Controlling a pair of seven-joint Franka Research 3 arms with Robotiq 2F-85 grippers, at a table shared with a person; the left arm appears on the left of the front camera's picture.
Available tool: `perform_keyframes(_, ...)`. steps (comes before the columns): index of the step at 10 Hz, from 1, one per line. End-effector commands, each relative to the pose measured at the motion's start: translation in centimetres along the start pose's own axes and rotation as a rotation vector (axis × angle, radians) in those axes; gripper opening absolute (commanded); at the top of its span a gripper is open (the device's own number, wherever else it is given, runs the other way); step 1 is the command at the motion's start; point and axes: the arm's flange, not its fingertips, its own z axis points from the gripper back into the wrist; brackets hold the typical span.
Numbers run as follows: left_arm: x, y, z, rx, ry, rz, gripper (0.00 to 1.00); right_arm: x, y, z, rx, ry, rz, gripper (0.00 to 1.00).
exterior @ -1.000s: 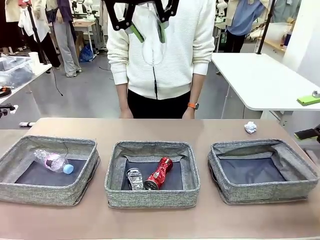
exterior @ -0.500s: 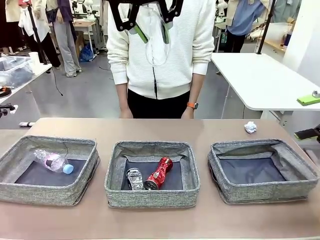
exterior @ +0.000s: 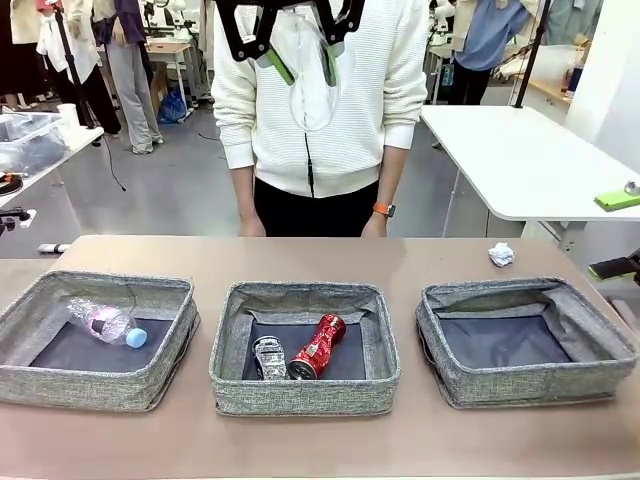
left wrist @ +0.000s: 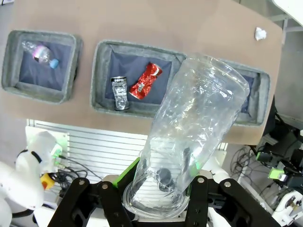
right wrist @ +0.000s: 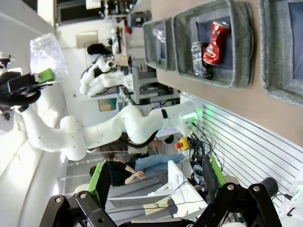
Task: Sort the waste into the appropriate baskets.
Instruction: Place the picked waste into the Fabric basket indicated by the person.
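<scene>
The left gripper [left wrist: 161, 176] clamps the clear crumpled plastic container [left wrist: 199, 109] aloft; next, probably lower it into the basket [exterior: 100, 284] holding the bottle [exterior: 105, 322]; right gripper [right wrist: 156, 182] spread wide, empty

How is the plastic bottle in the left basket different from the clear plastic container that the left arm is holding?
The bottle lies on its side in the left basket; the clear container is held high above the table in the left end effector. The bottle has a blue cap and a pinkish label; the container has an open mouth and neither. Both are clear plastic.
</scene>
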Motion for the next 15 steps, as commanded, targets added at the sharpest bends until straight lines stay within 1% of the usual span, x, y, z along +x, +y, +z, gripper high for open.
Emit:
perform_keyframes(1, -0.25, 0.45, 0.08, 0.007, -0.027, 0.011, 0.42, 0.11, 0.08, 0.13, 0.015, 0.004, 0.023, 1.0)
perform_keyframes(15, -0.25, 0.45, 0.08, 0.007, -0.027, 0.011, 0.42, 0.11, 0.08, 0.13, 0.015, 0.004, 0.023, 1.0)
